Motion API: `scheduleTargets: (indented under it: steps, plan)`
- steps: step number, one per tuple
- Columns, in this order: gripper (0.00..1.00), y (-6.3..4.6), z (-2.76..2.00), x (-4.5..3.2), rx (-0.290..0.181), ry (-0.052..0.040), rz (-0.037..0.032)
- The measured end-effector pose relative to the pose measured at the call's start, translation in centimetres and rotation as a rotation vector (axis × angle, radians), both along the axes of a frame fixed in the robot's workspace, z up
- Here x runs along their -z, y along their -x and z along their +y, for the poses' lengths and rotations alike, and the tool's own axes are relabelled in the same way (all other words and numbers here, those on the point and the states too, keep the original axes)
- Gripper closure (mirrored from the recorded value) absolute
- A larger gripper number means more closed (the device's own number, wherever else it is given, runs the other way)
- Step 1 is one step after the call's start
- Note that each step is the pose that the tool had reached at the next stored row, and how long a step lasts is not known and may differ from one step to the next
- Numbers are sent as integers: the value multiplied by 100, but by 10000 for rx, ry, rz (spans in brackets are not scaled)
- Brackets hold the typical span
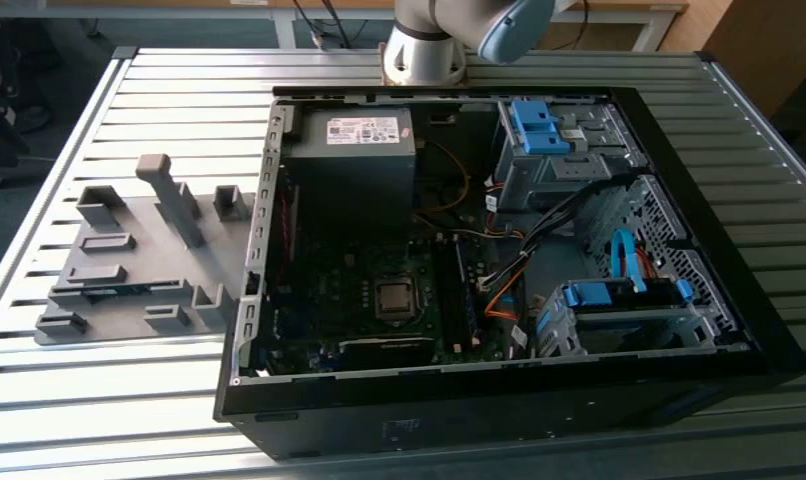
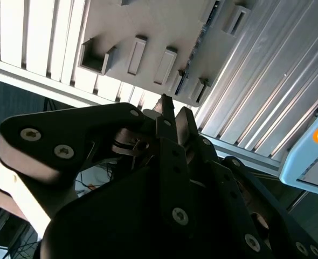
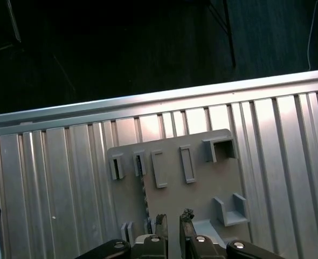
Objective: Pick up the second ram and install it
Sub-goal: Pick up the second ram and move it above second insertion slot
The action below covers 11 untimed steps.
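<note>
Parted slightly and empty, my gripper [image 3: 173, 218] hovers above the grey holder [image 3: 202, 189] on the desk [image 3: 67, 178] — the ram [image 3: 144, 194] stands edge-up in it, just aside, long axis square to my closing line.

The arm [image 1: 423, 50] is silver-grey with a blue cap, its end effector [image 2: 175, 110] black with silver screws.

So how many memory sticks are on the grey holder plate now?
1. The memory stick stands on edge in the holder plate, at the exterior view's left of the computer case. Others may be hidden behind the plate's blocks.
</note>
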<state>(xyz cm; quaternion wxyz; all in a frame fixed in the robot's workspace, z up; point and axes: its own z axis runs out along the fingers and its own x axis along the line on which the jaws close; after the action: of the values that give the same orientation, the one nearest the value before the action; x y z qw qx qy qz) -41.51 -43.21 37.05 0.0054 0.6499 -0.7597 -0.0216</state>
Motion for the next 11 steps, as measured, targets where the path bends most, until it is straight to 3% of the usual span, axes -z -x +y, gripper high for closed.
scheduleTargets:
  steps: [4, 6, 11]
  plan:
    - [76, 1, -2, 1, -50, 0, 1]
    - [76, 1, -2, 105, -51, -1, 0]
    - [76, 1, -3, 112, -51, -1, 0]
